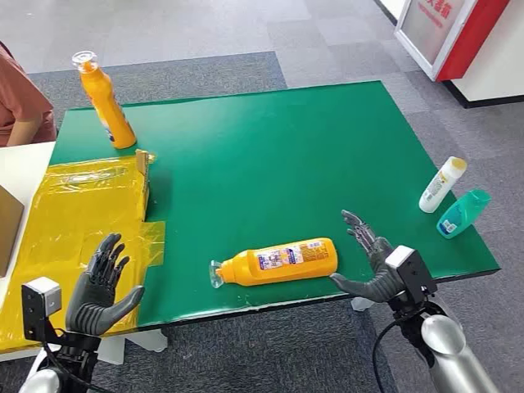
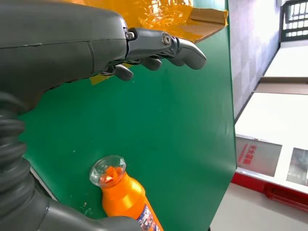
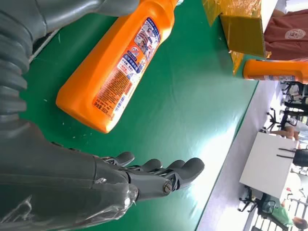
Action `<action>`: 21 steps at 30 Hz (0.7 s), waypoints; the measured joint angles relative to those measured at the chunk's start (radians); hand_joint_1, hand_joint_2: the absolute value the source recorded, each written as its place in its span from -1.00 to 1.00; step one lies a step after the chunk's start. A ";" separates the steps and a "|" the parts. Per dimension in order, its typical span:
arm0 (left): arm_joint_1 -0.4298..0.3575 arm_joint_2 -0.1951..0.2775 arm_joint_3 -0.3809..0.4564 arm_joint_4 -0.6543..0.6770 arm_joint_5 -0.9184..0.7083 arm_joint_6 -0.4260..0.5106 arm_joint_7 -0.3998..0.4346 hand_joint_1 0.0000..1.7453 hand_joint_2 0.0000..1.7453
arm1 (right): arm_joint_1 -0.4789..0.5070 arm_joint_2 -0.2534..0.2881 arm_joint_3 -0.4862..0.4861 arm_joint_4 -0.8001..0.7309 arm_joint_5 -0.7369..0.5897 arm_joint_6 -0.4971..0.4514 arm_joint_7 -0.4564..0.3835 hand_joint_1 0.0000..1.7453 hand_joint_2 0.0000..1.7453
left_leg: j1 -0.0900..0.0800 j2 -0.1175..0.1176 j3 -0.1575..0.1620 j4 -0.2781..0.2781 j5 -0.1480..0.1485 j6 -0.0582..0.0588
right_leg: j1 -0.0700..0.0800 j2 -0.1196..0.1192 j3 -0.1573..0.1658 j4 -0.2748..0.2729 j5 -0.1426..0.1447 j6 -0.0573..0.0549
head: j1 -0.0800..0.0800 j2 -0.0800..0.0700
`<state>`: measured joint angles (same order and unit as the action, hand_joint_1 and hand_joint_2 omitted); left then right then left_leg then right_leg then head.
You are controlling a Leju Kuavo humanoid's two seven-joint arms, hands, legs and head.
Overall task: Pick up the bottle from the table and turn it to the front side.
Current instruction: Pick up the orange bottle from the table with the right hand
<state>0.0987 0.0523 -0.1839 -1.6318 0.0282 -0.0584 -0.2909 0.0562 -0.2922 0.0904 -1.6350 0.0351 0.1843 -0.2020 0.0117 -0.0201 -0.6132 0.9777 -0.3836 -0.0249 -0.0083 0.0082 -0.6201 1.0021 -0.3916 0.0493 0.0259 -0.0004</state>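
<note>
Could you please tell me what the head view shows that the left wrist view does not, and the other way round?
The head view alone shows the right hand open beside the base of the lying orange bottle, a second orange bottle standing at the far left, and a white bottle and a teal bottle near the right edge. The left wrist view alone shows, close up, the lying bottle's clear cap. Both show the green table, the yellow-taped box and the open left hand.

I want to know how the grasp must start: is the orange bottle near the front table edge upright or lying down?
Lying down. The orange bottle rests lengthwise on the green table, label up, cap toward the robot's left.
</note>
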 joint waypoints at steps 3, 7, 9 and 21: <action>-0.002 0.000 0.000 0.000 0.000 0.000 0.000 -1.00 1.00 | -0.003 0.000 0.000 0.000 0.002 0.001 0.000 -1.00 1.00 | 0.000 0.000 0.000 0.000 0.000 0.000 | 0.000 0.000 0.000 0.000 0.000 0.000 | 0.000 0.000; -0.005 0.000 0.000 0.000 0.001 0.000 -0.002 -1.00 1.00 | -0.005 0.000 0.000 0.000 0.003 0.003 0.000 -1.00 1.00 | 0.000 0.000 0.000 0.000 0.000 0.000 | 0.000 0.000 0.000 0.000 0.000 0.000 | 0.000 0.000; -0.004 0.000 0.000 0.000 0.001 -0.001 -0.004 -1.00 1.00 | -0.005 0.000 0.000 0.000 0.004 0.004 0.001 -1.00 1.00 | 0.000 0.000 0.000 0.000 0.000 0.000 | 0.000 0.000 0.000 0.000 0.000 0.000 | 0.000 0.000; 0.035 0.008 0.029 -0.015 0.008 -0.021 -0.011 -1.00 1.00 | -0.047 0.000 0.052 0.002 0.236 -0.079 0.076 -1.00 1.00 | 0.000 0.001 -0.001 0.000 0.000 0.000 | 0.000 0.001 0.000 0.000 0.000 0.000 | 0.000 0.000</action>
<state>0.1337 0.0606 -0.1545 -1.6466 0.0360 -0.0789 -0.3021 0.0093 -0.2921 0.1428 -1.6328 0.2708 0.1048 -0.1259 0.0117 -0.0195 -0.6141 0.9776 -0.3835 -0.0254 -0.0082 0.0094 -0.6206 1.0025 -0.3915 0.0491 0.0257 -0.0004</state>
